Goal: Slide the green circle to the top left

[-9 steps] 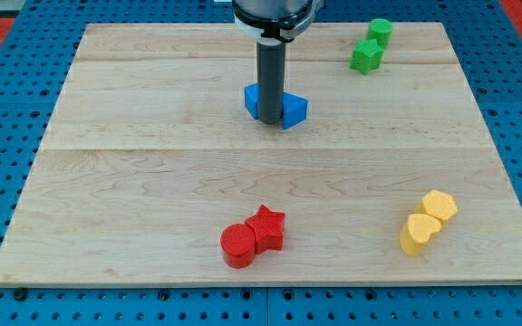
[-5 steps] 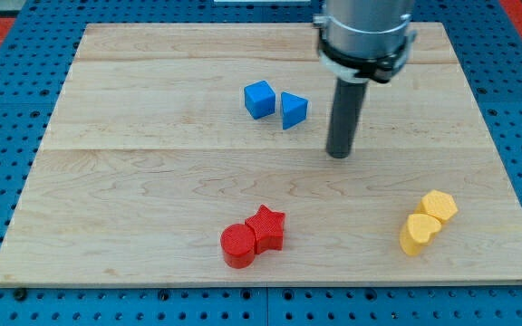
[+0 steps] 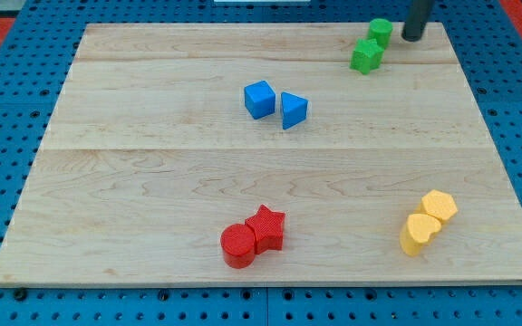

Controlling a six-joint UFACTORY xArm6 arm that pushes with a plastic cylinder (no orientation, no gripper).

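Observation:
The green circle (image 3: 380,32) sits near the view's top right of the wooden board (image 3: 152,181), touching a green star-like block (image 3: 366,56) just below-left of it. My tip (image 3: 412,37) is at the board's top edge, just right of the green circle, with a small gap between them. Only the lowest part of the rod shows.
A blue cube (image 3: 259,99) and a blue triangle (image 3: 293,110) sit side by side at upper centre. A red circle (image 3: 238,245) and red star (image 3: 267,227) touch at the bottom centre. Two yellow blocks (image 3: 429,221) lie at the bottom right.
The rod moved from over the blue blocks to the right, then up to the top right beside the green circle. No block has moved.

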